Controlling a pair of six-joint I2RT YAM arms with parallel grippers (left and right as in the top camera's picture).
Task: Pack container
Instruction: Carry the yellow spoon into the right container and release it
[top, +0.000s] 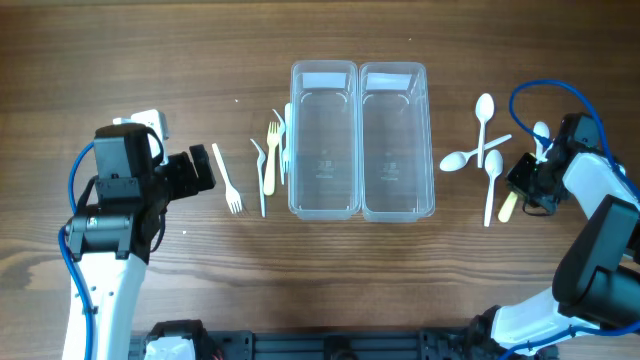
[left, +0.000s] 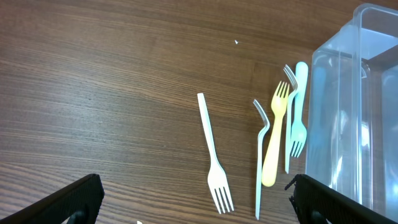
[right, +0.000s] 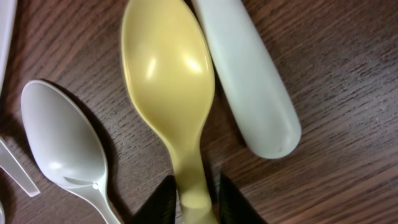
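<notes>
Two clear, empty containers (top: 323, 200) (top: 397, 205) stand side by side at the table's centre. Left of them lie a white fork (top: 228, 180) (left: 212, 155), a pale blue fork (left: 260, 155), a yellow fork (top: 269, 158) (left: 273, 143) and another pale blue fork (left: 297, 112). My left gripper (top: 205, 170) (left: 196, 208) is open and empty, hovering near the white fork. Several white spoons (top: 484, 110) lie right of the containers. My right gripper (top: 527, 187) (right: 194, 199) straddles the handle of a yellow spoon (right: 168, 68) lying on the table. One finger touches it, and a slim gap shows at the other.
In the right wrist view, a white spoon (right: 62, 137) lies left of the yellow one and a white rounded handle (right: 249, 81) lies to its right. A blue cable (top: 550, 95) loops above the right arm.
</notes>
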